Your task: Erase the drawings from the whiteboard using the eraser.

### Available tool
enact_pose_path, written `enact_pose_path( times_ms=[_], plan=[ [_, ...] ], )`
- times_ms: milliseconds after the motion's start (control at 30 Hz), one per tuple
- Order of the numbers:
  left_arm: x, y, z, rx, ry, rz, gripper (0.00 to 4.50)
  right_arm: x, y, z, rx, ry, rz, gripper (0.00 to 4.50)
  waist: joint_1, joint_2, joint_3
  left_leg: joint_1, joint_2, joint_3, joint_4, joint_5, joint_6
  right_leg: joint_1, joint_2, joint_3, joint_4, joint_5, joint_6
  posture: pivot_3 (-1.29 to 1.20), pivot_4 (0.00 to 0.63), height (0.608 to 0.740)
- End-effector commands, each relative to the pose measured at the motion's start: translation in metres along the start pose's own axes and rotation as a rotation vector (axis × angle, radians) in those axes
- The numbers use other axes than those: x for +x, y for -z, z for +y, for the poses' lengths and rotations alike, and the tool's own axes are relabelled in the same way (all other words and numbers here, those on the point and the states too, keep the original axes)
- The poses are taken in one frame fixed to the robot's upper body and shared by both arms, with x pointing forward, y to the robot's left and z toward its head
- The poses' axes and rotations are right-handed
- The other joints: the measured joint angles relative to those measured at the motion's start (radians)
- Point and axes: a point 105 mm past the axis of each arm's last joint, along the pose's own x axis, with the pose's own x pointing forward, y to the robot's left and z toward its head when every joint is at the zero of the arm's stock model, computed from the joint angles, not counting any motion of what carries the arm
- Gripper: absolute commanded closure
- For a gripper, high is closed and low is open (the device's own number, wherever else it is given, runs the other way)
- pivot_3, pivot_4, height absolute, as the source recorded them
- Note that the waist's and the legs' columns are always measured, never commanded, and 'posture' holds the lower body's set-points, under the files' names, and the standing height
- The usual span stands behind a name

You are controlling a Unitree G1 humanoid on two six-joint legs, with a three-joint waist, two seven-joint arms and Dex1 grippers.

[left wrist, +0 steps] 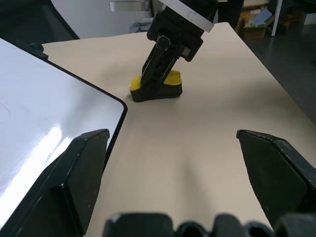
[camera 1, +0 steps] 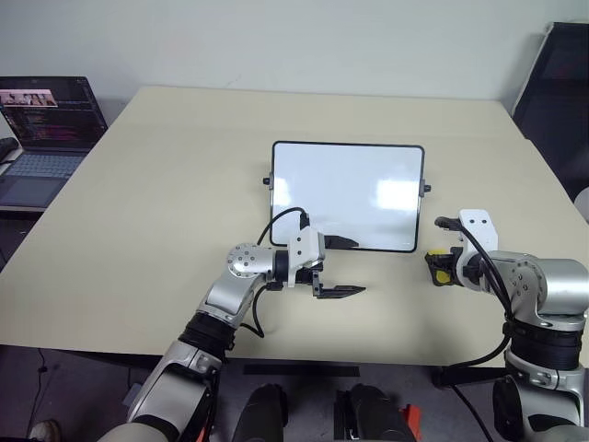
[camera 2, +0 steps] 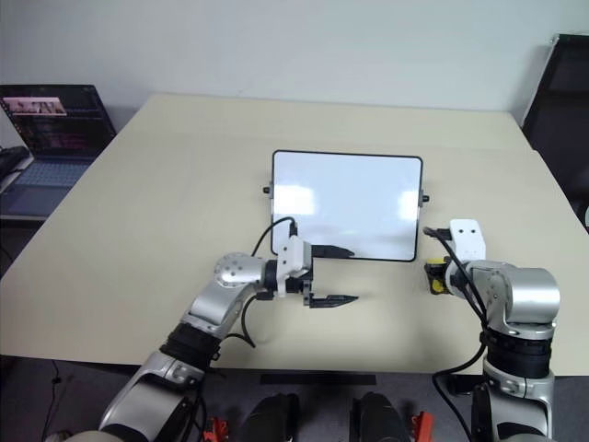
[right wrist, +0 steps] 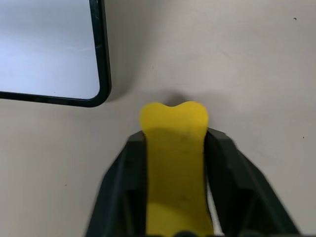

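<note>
- Eraser [right wrist: 174,163]: yellow block with a black underside, sitting on the beige surface [camera 1: 166,184] between the two fingers of the right claw [camera 1: 441,268]. The fingers flank both long sides; I cannot tell whether they are clamped on it or just slackening off, so the grip stays undecided.
- In the left wrist view the eraser rests flat on the surface with the right claw standing over it, tilted.
- Whiteboard [camera 1: 350,189]: stands propped up just beyond and inboard of the right claw; its near rounded corner sits close beside the eraser, apart from it.
- Board face reads clean white in both eye views, glare patches only. No red letters can be made out on it.
- Left claw [camera 1: 339,267]: released, fingers spread wide, nothing between them. It hovers at the board's near edge, pointing across toward the right claw.
- Progress, as judged: erasing looks finished or nearly so; eraser is down beside the board. What remains looks like letting go and pulling clear.
</note>
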Motion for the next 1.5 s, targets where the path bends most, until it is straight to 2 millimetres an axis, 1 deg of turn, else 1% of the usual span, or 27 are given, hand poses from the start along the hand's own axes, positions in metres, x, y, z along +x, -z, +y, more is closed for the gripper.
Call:
enact_pose_path(
  times_ms=[33,167,200,567,667,767,900,967,1067,1133,1200,1233,1300,1400,1433,1467,1500],
  plan=[
    [-0.003,-0.015,0.008,0.056,-0.023,-0.027,0.0,-0.003,-0.006,0.0,-0.006,0.003,-0.018,1.52,0.0,0.0,0.0,0.0,0.0,0.0,0.0,0.0,0.0,0.0,0.0,0.0,0.0,0.0,0.0,0.0,0.15,0.74],
    [-0.003,-0.015,0.008,0.056,-0.023,-0.025,0.0,-0.004,-0.009,-0.001,-0.004,0.002,-0.023,0.14,0.0,0.0,0.0,0.0,0.0,0.0,0.0,0.0,0.0,0.0,0.0,0.0,0.0,0.0,0.0,0.0,0.15,0.74],
    [-0.003,-0.015,0.008,0.055,-0.022,-0.026,0.0,-0.004,-0.009,-0.001,-0.004,0.002,-0.023,0.04,0.0,0.0,0.0,0.0,0.0,0.0,0.0,0.0,0.0,0.0,0.0,0.0,0.0,0.0,0.0,0.0,0.15,0.74],
    [-0.003,-0.015,0.006,0.052,-0.019,-0.026,0.0,-0.004,-0.013,-0.002,-0.001,0.008,-0.032,0.04,0.0,0.0,0.0,0.001,0.0,0.0,0.002,0.0,0.0,0.0,0.0,0.0,0.005,0.0,0.0,0.0,0.15,0.74],
    [-0.004,-0.016,0.007,0.058,-0.023,-0.026,0.0,-0.008,-0.021,-0.003,-0.001,0.018,-0.062,0.04,-0.001,0.0,0.0,0.002,0.0,0.0,0.004,0.0,0.0,0.0,0.0,0.0,0.008,0.0,0.0,0.0,0.15,0.74],
    [-0.006,-0.021,0.008,0.069,-0.031,-0.033,0.0,-0.013,-0.03,0.0,-0.004,0.019,-0.102,0.04,-0.001,0.0,0.0,0.002,0.0,0.0,0.006,0.0,0.001,0.0,0.0,0.001,0.011,-0.001,0.0,0.0,0.15,0.74],
    [-0.024,-0.04,0.011,0.086,-0.088,-0.042,0.0,-0.025,-0.044,0.009,-0.018,-0.012,-0.188,0.04,-0.003,0.0,0.0,0.002,0.001,0.0,0.008,0.0,0.001,0.0,0.001,0.001,0.012,-0.001,-0.001,0.0,0.15,0.74],
    [-0.035,-0.045,0.015,0.083,-0.15,-0.028,0.0,-0.032,-0.05,0.007,-0.021,0.009,-0.232,0.04,-0.003,0.0,0.0,0.002,0.001,-0.002,0.009,0.0,0.0,0.0,0.001,0.001,0.012,-0.001,-0.001,0.0,0.15,0.74],
    [-0.053,-0.05,0.034,0.059,-0.341,0.005,0.0,-0.046,-0.061,-0.003,-0.02,0.078,-0.303,0.04,-0.002,0.0,0.0,0.002,0.001,-0.004,0.009,0.0,0.001,0.0,0.001,0.001,0.013,-0.001,-0.001,0.0,0.15,0.74],
    [-0.071,-0.052,0.051,0.036,-0.529,0.017,0.0,-0.053,-0.065,-0.014,0.009,0.149,-0.371,0.04,-0.001,0.0,0.0,0.002,0.001,-0.004,0.01,0.0,0.0,0.001,0.001,0.0,0.013,-0.001,-0.001,0.0,0.15,0.74],
    [-0.092,-0.051,0.066,-0.001,-0.738,0.022,0.0,-0.061,-0.069,-0.025,0.006,0.234,-0.461,0.42,-0.001,0.0,0.0,0.002,0.001,-0.005,0.011,0.0,0.0,0.001,0.001,0.0,0.013,-0.001,0.0,0.0,0.15,0.74],
    [-0.101,-0.048,0.068,-0.012,-0.82,0.036,0.0,-0.065,-0.069,-0.031,-0.003,0.277,-0.5,0.63,-0.001,0.0,0.0,0.002,0.001,-0.006,0.011,0.0,0.0,0.001,0.001,-0.001,0.013,-0.001,0.0,0.0,0.15,0.74],
    [-0.117,-0.038,0.066,-0.036,-0.959,0.076,0.0,-0.071,-0.068,-0.038,-0.018,0.34,-0.567,1.32,-0.001,0.0,0.0,0.002,0.0,-0.006,0.011,0.0,0.0,0.002,0.001,0.0,0.013,-0.001,0.0,0.0,0.15,0.74],
    [-0.132,-0.024,0.055,-0.073,-1.103,0.12,0.49,-0.072,-0.059,-0.042,-0.014,0.388,-0.621,2.25,0.0,0.0,0.0,0.002,0.0,-0.005,0.01,0.0,0.0,0.001,0.0,0.0,0.012,-0.001,0.0,0.0,0.15,0.74],
    [-0.134,-0.021,0.051,-0.077,-1.13,0.131,0.91,-0.072,-0.056,-0.042,-0.016,0.394,-0.638,2.67,0.0,0.0,0.0,0.002,0.0,-0.005,0.01,0.0,0.0,0.001,0.0,0.0,0.012,-0.001,0.0,0.0,0.15,0.74],
    [-0.137,-0.018,0.046,-0.087,-1.157,0.14,1.26,-0.071,-0.052,-0.041,-0.025,0.401,-0.658,2.96,0.0,0.0,0.0,0.002,0.0,-0.005,0.011,0.0,0.0,0.001,0.0,0.0,0.013,-0.001,0.0,0.0,0.15,0.74],
    [-0.139,-0.016,0.042,-0.092,-1.177,0.147,1.42,-0.071,-0.049,-0.04,-0.037,0.406,-0.681,3.13,0.0,0.0,0.0,0.002,0.0,-0.006,0.011,0.0,0.0,0.001,0.0,0.0,0.013,-0.001,0.0,0.0,0.15,0.74]
  ],
)
